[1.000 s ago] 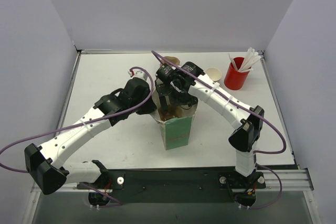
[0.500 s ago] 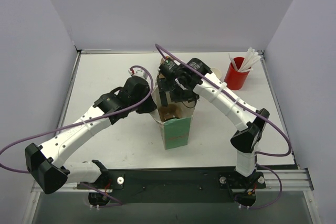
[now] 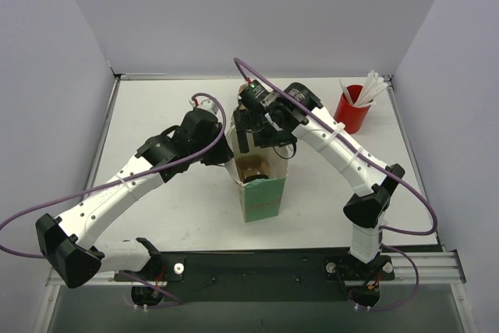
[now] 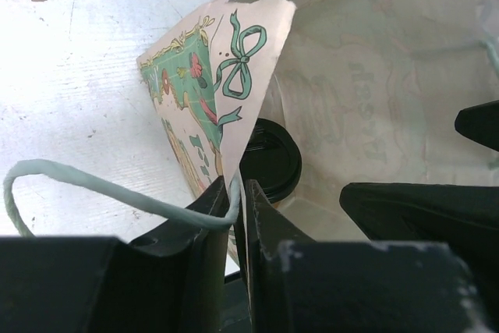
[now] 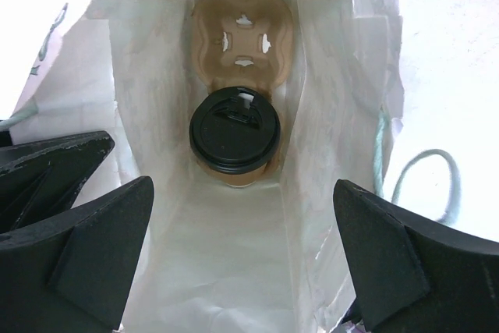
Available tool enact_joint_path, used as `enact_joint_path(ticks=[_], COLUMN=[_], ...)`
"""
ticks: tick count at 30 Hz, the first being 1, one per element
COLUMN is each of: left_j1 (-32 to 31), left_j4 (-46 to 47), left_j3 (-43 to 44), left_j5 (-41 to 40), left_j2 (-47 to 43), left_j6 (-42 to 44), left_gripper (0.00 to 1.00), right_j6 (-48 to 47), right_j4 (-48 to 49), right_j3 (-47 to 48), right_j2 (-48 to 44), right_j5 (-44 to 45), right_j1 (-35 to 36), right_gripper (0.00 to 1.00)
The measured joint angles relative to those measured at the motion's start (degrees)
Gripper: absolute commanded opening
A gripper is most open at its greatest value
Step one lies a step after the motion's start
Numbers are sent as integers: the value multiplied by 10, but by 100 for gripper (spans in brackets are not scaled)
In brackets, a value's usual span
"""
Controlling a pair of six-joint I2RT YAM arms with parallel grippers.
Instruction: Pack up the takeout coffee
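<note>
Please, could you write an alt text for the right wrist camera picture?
A black-lidded takeout coffee stands in a brown cup carrier at the bottom of a white paper bag, seen from above. The right pincer hangs open over it, holding nothing.

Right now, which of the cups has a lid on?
The brown cup inside the paper bag: a round black lid covers it. The red cup at the table's far right stands open, with white sticks poking out.

Bag flap (image 4: 251, 68) half hides the takeout coffee (image 4: 274, 163).
</note>
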Motion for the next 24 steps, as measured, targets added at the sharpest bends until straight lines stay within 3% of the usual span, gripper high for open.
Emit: enact_joint_path(ticks=[7, 24], left_j1=[9, 22], left_j4=[-3, -24], left_j3=[16, 54], left_j5=[1, 4], left_j2=[0, 1], left_j6=[8, 17], left_gripper=[31, 35], right_j6=[-5, -15], right_j4=[-7, -15], right_j3=[24, 50], right_j2=[0, 1], right_j5=[0, 1], right_j1=[0, -4], right_gripper=[93, 93])
